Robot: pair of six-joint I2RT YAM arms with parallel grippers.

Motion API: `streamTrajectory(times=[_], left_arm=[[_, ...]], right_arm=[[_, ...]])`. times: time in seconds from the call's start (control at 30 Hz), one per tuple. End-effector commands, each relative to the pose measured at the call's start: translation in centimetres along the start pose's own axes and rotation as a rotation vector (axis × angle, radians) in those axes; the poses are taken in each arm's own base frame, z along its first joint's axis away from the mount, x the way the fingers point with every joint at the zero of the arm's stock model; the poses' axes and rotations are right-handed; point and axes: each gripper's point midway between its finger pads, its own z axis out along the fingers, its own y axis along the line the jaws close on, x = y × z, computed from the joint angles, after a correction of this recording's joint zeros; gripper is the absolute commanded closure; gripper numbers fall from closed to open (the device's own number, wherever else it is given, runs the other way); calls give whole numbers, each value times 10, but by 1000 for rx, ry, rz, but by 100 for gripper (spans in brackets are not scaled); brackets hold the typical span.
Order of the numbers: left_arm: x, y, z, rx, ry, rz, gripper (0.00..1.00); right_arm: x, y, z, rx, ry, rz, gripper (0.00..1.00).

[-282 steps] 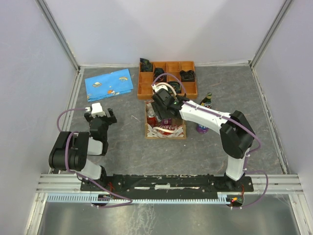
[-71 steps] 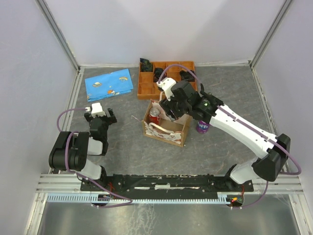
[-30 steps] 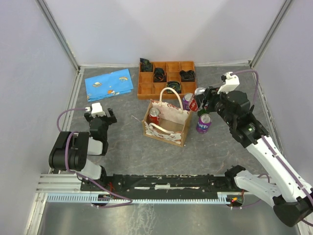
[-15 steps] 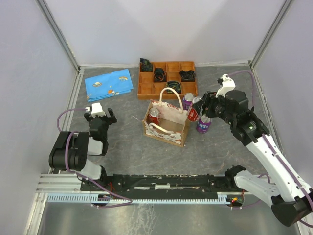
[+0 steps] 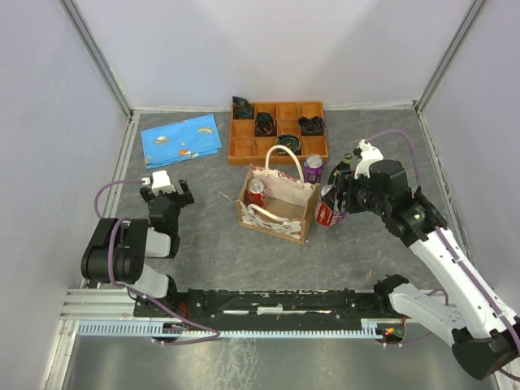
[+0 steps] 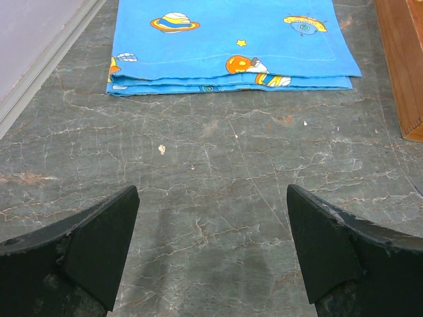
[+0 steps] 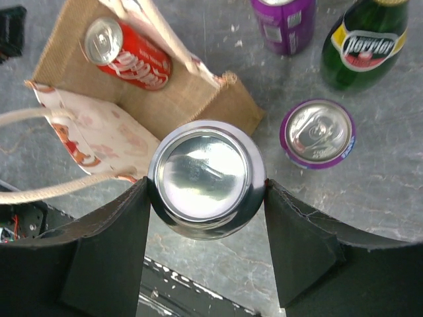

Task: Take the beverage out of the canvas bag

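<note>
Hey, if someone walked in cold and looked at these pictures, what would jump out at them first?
First comes the right gripper, clamped on a red can held upright just beside the right end of the canvas bag. Next is a second red can inside the bag, in its far-left corner in the top view. A purple can and a green bottle stand close by.

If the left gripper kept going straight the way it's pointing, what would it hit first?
Probably the folded blue cloth: only bare table lies between it and the open left gripper. If tilted downward, the table comes first; depth is unclear.
</note>
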Motion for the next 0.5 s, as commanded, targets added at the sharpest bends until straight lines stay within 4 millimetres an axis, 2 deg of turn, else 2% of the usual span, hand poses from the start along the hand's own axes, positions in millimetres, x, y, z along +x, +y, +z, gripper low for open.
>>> streamTrajectory(times=[0.0,0.17,0.47], left_arm=[[-17,0,6,-8,-56,-10,1],[-17,0,6,-8,-56,-9,1],[-16,0,6,-7,-55,-9,1]], right_arm=[[8,10,7,-70,4,-18,100],[29,6,22,-61,34,-27,100],[47,-1,48,23,54,-101,100]])
